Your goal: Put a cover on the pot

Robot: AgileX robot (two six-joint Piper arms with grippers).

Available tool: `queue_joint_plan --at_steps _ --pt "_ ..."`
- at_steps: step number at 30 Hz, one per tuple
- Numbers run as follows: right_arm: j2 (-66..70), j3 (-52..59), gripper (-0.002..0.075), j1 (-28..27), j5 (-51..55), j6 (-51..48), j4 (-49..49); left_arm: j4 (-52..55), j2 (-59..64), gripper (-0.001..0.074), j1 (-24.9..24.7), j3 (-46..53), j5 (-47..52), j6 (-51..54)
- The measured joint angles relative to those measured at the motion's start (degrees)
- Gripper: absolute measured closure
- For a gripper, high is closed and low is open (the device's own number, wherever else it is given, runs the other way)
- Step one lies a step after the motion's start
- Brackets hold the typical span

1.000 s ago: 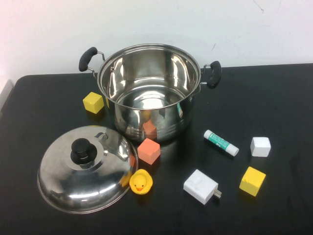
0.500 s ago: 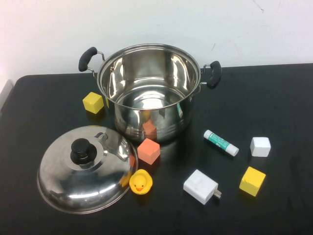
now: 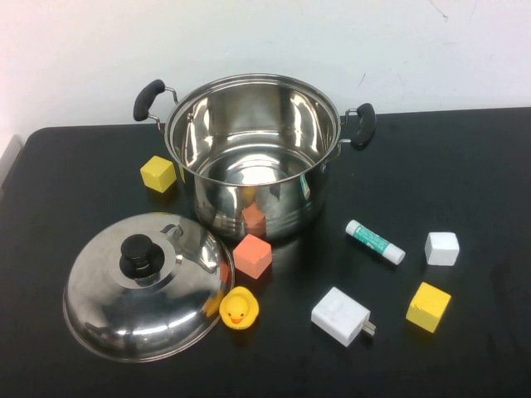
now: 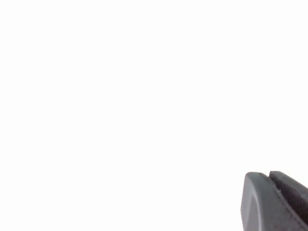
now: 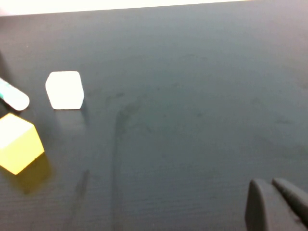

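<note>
The pot (image 3: 253,157), a large shiny steel stockpot with two black side handles, stands open and empty at the back middle of the black table (image 3: 465,149). Its domed steel lid (image 3: 145,286) with a black knob (image 3: 138,255) lies on the table in front of it to the left. Neither arm shows in the high view. My left gripper (image 4: 267,174) is shut and empty, with only white behind it. My right gripper (image 5: 269,183) is shut and empty over bare black table, away from the pot and lid.
Around the pot lie a yellow block (image 3: 158,173), an orange block (image 3: 252,255), a rubber duck (image 3: 238,308), a white plug (image 3: 341,316), a glue stick (image 3: 375,241), a white block (image 3: 441,248) and another yellow block (image 3: 428,306). The white block (image 5: 65,90) and yellow block (image 5: 18,143) also show in the right wrist view.
</note>
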Motion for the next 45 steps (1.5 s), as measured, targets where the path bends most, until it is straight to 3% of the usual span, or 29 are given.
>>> queue_joint_plan --at_steps 7,12,15,20,26,29,33,38,45 --pt "0.0 0.0 0.0728 0.0 0.0 0.0 0.0 -2.48 -0.04 0.0736 0.0 0.0 -4.24 0.42" --pt "0.0 0.0 0.0728 0.0 0.0 0.0 0.0 -3.49 0.87 0.0736 0.0 -6.39 10.98 7.99" --pt "0.0 0.0 0.0728 0.0 0.0 0.0 0.0 -3.49 5.99 0.0736 0.0 -11.71 12.72 8.94" --pt "0.0 0.0 0.0728 0.0 0.0 0.0 0.0 -2.05 18.09 0.0736 0.0 -17.43 8.75 3.5" --pt "0.0 0.0 0.0728 0.0 0.0 0.0 0.0 9.17 37.05 0.0727 0.0 -18.47 -5.31 -0.49" --pt "0.0 0.0 0.0728 0.0 0.0 0.0 0.0 16.64 47.41 0.0654 0.0 -18.81 -11.21 -3.82" --pt "0.0 0.0 0.0728 0.0 0.0 0.0 0.0 25.22 60.33 0.0456 0.0 -20.33 -18.95 -7.5" --pt "0.0 0.0 0.0728 0.0 0.0 0.0 0.0 29.93 73.54 0.0239 0.0 -23.05 -21.75 -10.74" --pt "0.0 0.0 0.0728 0.0 0.0 0.0 0.0 32.14 85.5 0.0187 -0.11 -23.54 -23.32 -9.72"
